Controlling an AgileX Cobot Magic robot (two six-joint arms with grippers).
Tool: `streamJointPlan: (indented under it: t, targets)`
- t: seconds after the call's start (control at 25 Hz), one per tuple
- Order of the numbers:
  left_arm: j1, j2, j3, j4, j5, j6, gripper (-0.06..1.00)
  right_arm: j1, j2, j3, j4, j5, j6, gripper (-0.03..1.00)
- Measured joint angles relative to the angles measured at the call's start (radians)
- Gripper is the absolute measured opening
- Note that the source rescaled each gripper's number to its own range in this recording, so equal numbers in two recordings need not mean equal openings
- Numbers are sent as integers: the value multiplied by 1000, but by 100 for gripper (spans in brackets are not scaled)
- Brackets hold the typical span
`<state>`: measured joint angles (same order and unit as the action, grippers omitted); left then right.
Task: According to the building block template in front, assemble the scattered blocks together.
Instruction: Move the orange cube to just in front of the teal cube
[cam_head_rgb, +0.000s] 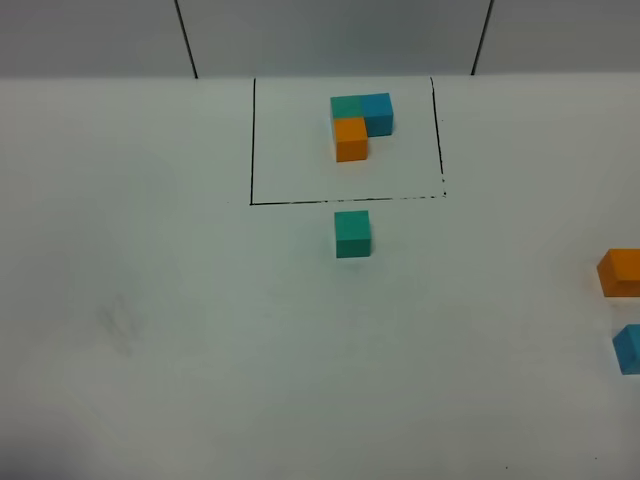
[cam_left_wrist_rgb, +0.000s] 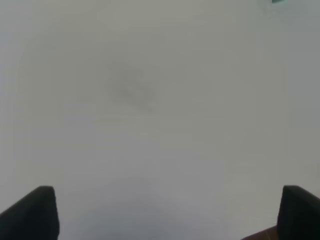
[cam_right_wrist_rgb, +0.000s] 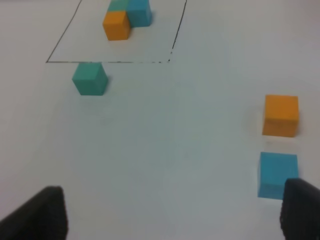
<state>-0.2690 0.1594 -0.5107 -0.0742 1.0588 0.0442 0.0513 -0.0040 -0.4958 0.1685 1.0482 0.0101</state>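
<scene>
- Left gripper (cam_left_wrist_rgb: 170, 215): is hanging released, its dark fingers (cam_left_wrist_rgb: 35, 212) spread wide with nothing between them. Only bare white table (cam_left_wrist_rgb: 160, 160) and a faint grey smudge (cam_left_wrist_rgb: 130, 92) are lying beneath it.
- Right gripper (cam_right_wrist_rgb: 172, 212): is likewise hanging slack and empty, jaws spread wide. It is facing the scattered blocks, so it looks the better placed of the two for the next pick.
- Light blue cube (cam_right_wrist_rgb: 276, 172): is sitting nearest, just beside one right fingertip. The finger's edge is overlapping the cube's corner in the wrist view; contact cannot be told.
- Orange cube (cam_right_wrist_rgb: 280, 115): is resting just beyond the blue one, a small gap apart and not joined to it.
- Teal cube (cam_right_wrist_rgb: 90, 78): is standing alone, well apart from that pair and just outside the drawn black outline (cam_right_wrist_rgb: 107, 62). It is probably serving as the corner around which the copy gets built.
- Building block template (cam_head_rgb: 360, 122): is sitting inside the outline as an L, teal at the corner, blue beside it and orange in front, all touching.
- Exterior high view: is cutting off the orange cube (cam_head_rgb: 621, 272) and light blue cube (cam_head_rgb: 629, 349) at its right edge and is showing neither gripper. The right wrist view is showing both cubes whole.
- Left wrist view: is showing no block, save perhaps a teal sliver at one corner, too small to name.
</scene>
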Motion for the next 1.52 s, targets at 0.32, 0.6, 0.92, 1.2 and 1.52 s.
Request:
streamJointPlan:
  t: [0.32,0.6,0.92,1.2,1.52]
  targets:
    - [0,-164,5,-7,4,11,90,0,0,0,0,0,0,73]
    - [2,-166,5,-8,4,11,79,0,0,0,0,-1,0,73]
    - [183,-166,5,-10,4,11,77,0,0,0,1,-1,0,73]
    - [251,-166,5,-40,4,10,77,0,0,0,1,-1,0,73]
    - [251,-166,5,-42,4,11,77,0,0,0,1,-1,0,73]
